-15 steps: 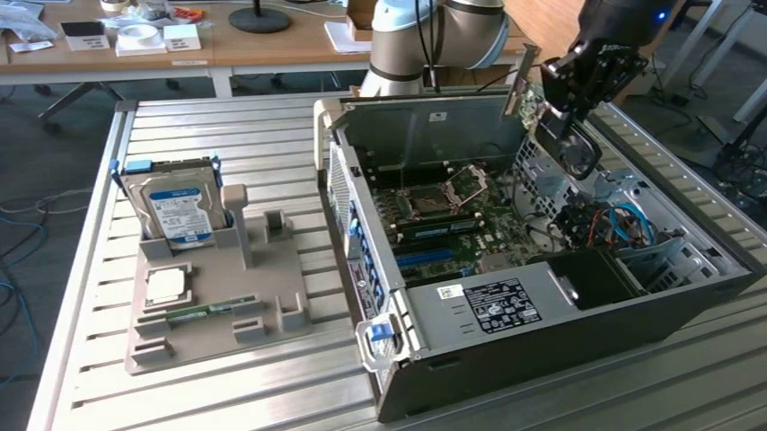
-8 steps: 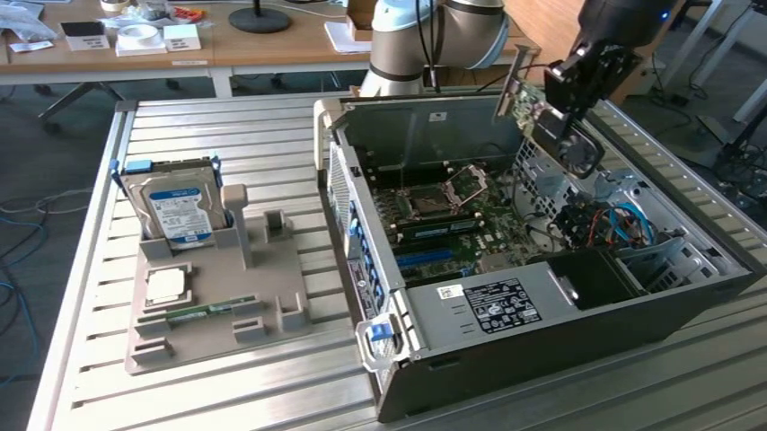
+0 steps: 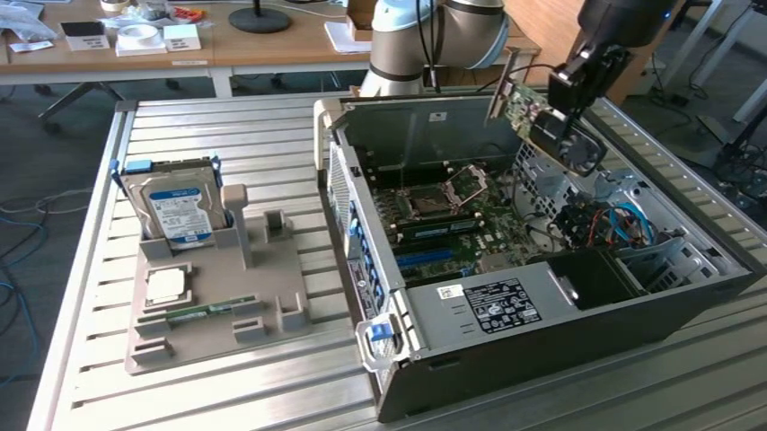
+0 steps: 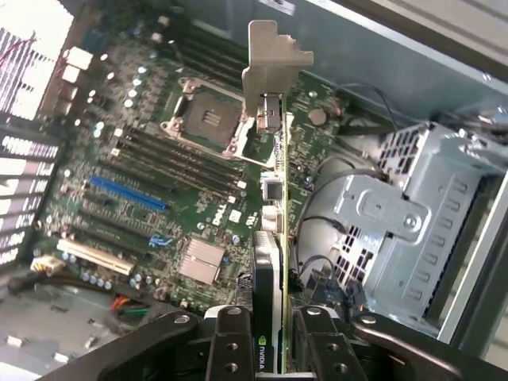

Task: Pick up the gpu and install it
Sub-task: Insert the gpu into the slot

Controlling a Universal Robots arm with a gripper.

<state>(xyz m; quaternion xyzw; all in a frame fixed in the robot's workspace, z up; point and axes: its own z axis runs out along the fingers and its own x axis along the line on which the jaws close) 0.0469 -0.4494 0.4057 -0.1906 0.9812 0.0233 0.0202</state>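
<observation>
The gpu (image 3: 524,109) hangs tilted in the air over the far right part of the open computer case (image 3: 540,314), its green board and dark fan face showing. My gripper (image 3: 566,106) is shut on it from above. In the wrist view the gpu (image 4: 275,230) is seen edge-on between my fingers (image 4: 230,341), with its pale metal bracket (image 4: 274,59) pointing away from me. Below it lies the motherboard (image 4: 159,159), with its blue slot (image 4: 127,193) and black slots off to one side of the card.
A silver drive cage (image 4: 413,230) and loose cables stand close beside the card. On the exterior view's left a grey fixture (image 3: 204,305) holds a hard drive (image 3: 178,202), a processor chip (image 3: 165,285) and a memory stick (image 3: 210,312). The arm's base (image 3: 414,40) stands behind the case.
</observation>
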